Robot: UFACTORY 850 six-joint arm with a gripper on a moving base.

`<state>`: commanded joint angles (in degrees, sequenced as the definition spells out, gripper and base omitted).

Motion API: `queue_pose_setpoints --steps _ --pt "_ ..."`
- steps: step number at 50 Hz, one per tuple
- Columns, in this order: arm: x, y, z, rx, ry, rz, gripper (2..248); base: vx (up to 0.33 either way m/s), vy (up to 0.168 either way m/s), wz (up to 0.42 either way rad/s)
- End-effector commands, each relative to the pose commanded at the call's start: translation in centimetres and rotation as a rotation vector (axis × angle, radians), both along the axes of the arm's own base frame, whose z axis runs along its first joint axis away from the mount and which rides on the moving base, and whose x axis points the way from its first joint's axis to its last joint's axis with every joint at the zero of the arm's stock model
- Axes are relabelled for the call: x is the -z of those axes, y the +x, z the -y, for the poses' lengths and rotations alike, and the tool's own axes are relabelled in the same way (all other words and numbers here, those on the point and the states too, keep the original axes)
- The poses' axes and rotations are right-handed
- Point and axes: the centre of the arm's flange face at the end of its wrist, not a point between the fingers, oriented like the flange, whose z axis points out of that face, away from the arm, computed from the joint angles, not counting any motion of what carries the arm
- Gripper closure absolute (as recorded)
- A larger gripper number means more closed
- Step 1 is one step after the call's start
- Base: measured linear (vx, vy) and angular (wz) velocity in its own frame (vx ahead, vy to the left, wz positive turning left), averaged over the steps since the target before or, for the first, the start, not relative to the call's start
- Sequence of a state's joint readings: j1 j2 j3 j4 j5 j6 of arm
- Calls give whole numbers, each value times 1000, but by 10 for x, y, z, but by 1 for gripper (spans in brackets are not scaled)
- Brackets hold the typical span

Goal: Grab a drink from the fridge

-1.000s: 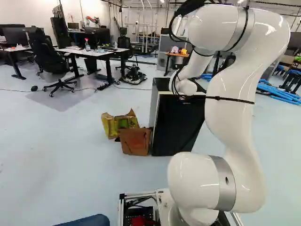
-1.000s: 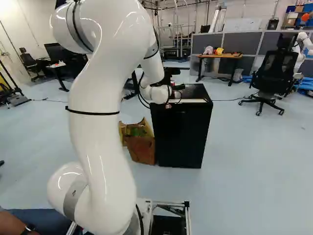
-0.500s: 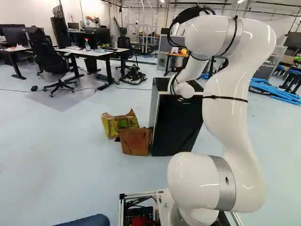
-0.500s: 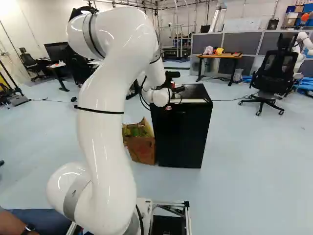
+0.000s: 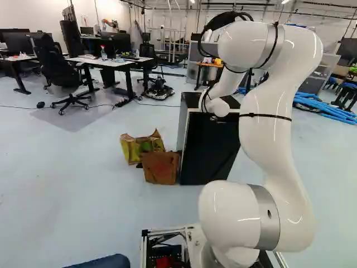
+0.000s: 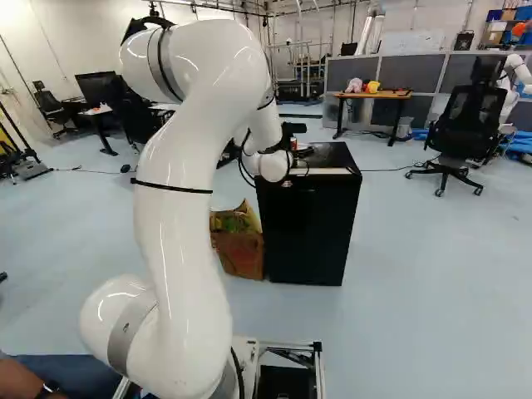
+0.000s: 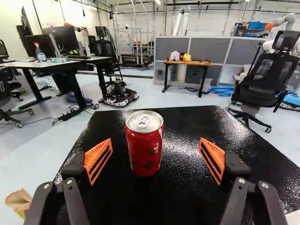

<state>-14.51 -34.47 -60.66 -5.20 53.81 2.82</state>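
Observation:
My gripper (image 6: 304,152) is low over the fridge top in the right base view, partly hidden by the wrist. In the wrist view the gripper (image 7: 156,152) stands wide open, an orange pad on each side. Upright on the black fridge top (image 7: 197,119) is a red drink can (image 7: 145,145), in line with the gap between the fingers and closer to one pad, touching neither. The black fridge (image 5: 209,148) has its door closed.
A brown paper bag (image 5: 160,167) and a yellow-green bag (image 5: 131,148) stand against the fridge's side. Behind are a wooden-topped table (image 6: 374,95), an office chair (image 6: 470,120) and another robot (image 6: 517,71). A person's arm (image 6: 21,382) shows beside the base.
The arm's upper links have lowered and shifted forward, and the wrist has come slightly further over the fridge. That motion has slowed in the last half second. The base has stayed still.

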Motion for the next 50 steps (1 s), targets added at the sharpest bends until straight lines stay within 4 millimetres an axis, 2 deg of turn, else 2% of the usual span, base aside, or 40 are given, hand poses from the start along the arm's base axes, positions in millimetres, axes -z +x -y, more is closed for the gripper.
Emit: queue_pose_setpoints --steps 7,25,50 --pt "0 0 0 12 66 12 3 0 0 0" --pt "0 1 0 12 66 12 3 0 0 0" --pt "3 18 1 6 63 26 3 0 0 0"
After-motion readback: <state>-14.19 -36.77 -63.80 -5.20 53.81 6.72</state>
